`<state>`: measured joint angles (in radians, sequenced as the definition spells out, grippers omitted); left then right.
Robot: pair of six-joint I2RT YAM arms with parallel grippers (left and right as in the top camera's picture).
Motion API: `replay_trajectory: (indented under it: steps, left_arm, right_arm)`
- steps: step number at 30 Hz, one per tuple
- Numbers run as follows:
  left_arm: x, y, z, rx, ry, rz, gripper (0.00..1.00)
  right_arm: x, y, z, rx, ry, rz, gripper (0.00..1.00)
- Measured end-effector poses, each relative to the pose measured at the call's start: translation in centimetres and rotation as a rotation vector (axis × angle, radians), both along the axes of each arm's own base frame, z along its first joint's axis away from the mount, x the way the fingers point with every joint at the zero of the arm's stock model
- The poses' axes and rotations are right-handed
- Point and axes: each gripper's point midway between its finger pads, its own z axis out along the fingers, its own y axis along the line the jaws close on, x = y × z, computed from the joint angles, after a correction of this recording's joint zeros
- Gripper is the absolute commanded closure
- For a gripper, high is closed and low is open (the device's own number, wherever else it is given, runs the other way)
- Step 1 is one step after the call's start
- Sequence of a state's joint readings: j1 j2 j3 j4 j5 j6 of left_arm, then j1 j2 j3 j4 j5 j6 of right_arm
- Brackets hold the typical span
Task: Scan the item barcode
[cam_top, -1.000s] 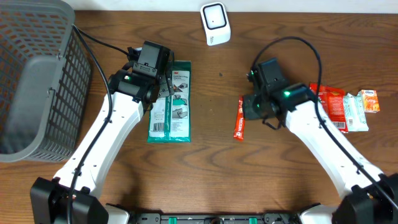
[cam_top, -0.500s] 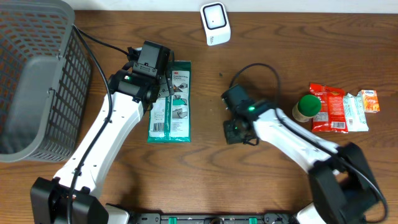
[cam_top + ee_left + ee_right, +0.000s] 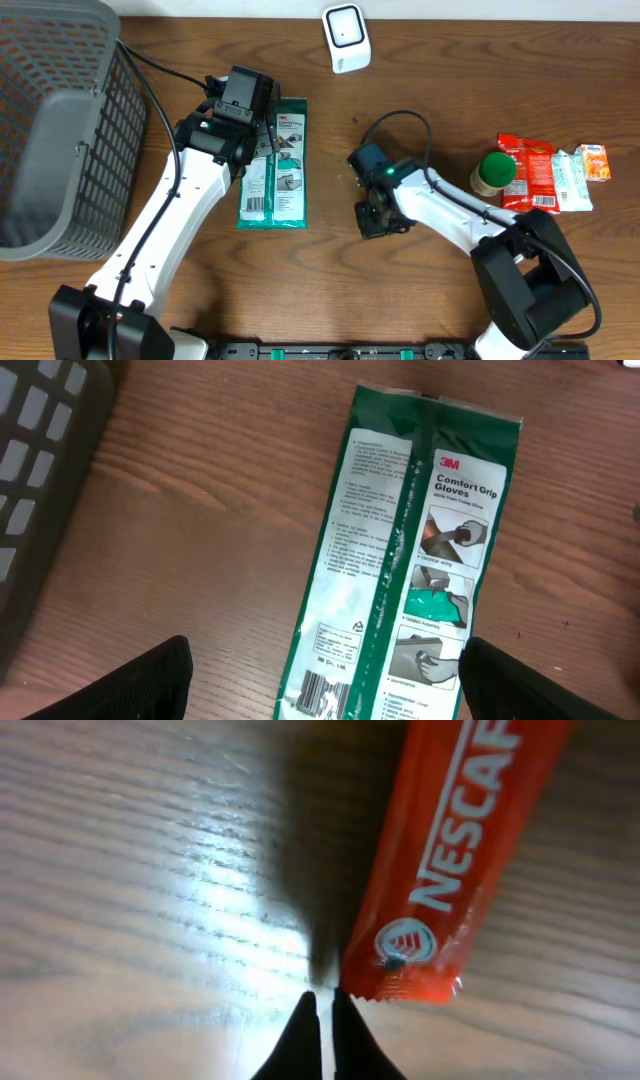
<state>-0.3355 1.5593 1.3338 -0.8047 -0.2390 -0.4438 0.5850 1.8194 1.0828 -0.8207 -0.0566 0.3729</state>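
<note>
A green and white Comfort Grip Gloves pack (image 3: 275, 165) lies flat left of centre, with its barcode (image 3: 322, 698) facing up at its near end. My left gripper (image 3: 266, 140) hovers over it, open, its fingers (image 3: 150, 682) standing wide on either side of the pack in the left wrist view. A red Nescafe sachet (image 3: 450, 870) lies on the wood in the right wrist view. My right gripper (image 3: 325, 1005) is shut with nothing between its tips, low over the table beside the sachet's end. Overhead, the right gripper (image 3: 372, 216) hides the sachet. A white scanner (image 3: 345, 38) stands at the back centre.
A grey mesh basket (image 3: 60, 120) fills the left side. At the right stand a green-capped jar (image 3: 493, 172), a red packet (image 3: 532, 175) and small pale and orange packs (image 3: 580, 172). Black cables loop near both wrists.
My right arm has swung left and toward me from near the snacks, and its gripper now covers the sachet overhead, which uncovered the green-capped jar. The left arm has not moved.
</note>
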Motion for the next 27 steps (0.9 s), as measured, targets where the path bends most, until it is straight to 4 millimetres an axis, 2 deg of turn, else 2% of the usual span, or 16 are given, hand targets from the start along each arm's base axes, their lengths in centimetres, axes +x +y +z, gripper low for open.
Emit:
replay_trajectory:
  steps: [2,5,8,11,15,18,22,27]
  left_arm:
    - [0.0,0.0,0.0,0.0,0.0,0.0,0.15]
    - [0.0,0.0,0.0,0.0,0.0,0.0,0.15]
    - [0.0,0.0,0.0,0.0,0.0,0.0,0.15]
    - [0.0,0.0,0.0,0.0,0.0,0.0,0.15]
    - [0.0,0.0,0.0,0.0,0.0,0.0,0.15]
    - [0.0,0.0,0.0,0.0,0.0,0.0,0.15]
    - [0.0,0.0,0.0,0.0,0.0,0.0,0.15]
    - [0.0,0.0,0.0,0.0,0.0,0.0,0.15]
  right_arm:
    - [0.7,0.0,1.4,0.017,-0.012,-0.005,0.85]
    - [2.7,0.3,4.4,0.075,-0.093,-0.024,0.73]
    - [4.4,0.2,7.5,0.128,-0.19,-0.044,0.67]
    - [5.5,-0.5,8.8,0.13,-0.249,-0.066,0.59]
    - [6.2,-1.2,8.3,0.09,-0.267,-0.077,0.58]
    - [6.5,-1.5,7.1,0.057,-0.253,-0.079,0.59]
    - [6.7,-1.7,4.7,0.018,-0.215,-0.078,0.62]
    - [6.7,-1.8,0.7,-0.031,-0.145,-0.076,0.67]
